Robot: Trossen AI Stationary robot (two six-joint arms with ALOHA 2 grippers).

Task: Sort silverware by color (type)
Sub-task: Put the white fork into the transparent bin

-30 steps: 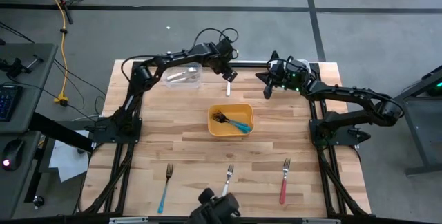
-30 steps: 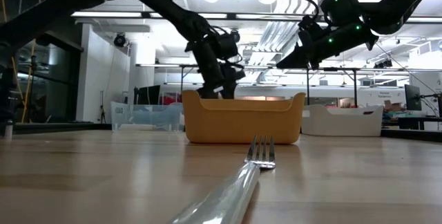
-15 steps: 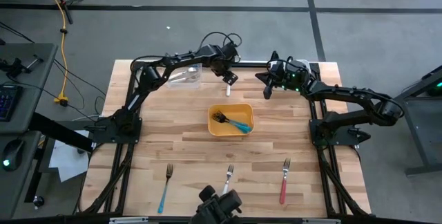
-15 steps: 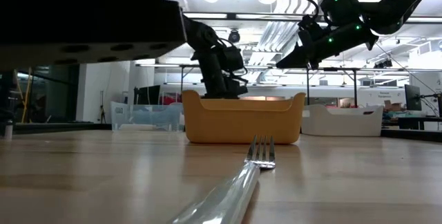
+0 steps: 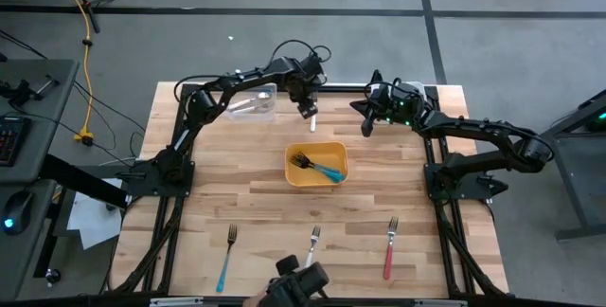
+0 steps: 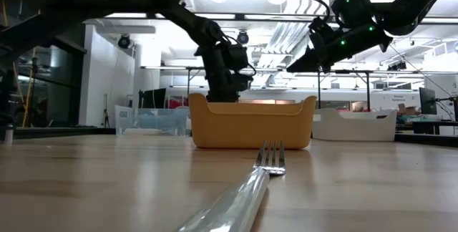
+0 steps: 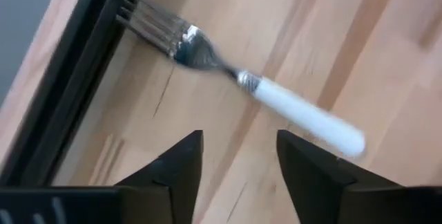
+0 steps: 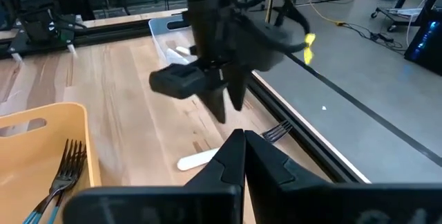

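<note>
While my left gripper [image 7: 236,156] hangs over the far edge of the table [image 5: 256,207], its two fingers stand apart with nothing between them, and the white-handled fork [image 7: 238,79] lies flat on the wood just beyond their tips. Its tines reach the dark frame rail [image 7: 76,79] along the table's far edge, and its handle runs back toward the table's middle. From above, that same fork [image 5: 312,119] sits just under my left gripper [image 5: 305,108], between the clear bin [image 5: 251,104] and the white bin [image 5: 316,165].

My right gripper [image 5: 365,123] hovers in the air at the far right of the table, fingers pressed together and holding nothing.

Inside the yellow bin lie blue-handled forks [image 5: 322,168], tines pointing left. Along the near edge three more forks rest well apart: a blue fork [image 5: 227,255], a white fork [image 5: 312,244] and a red fork [image 5: 389,247]. The clear bin holds some silverware too, though I cannot tell its colour.
</note>
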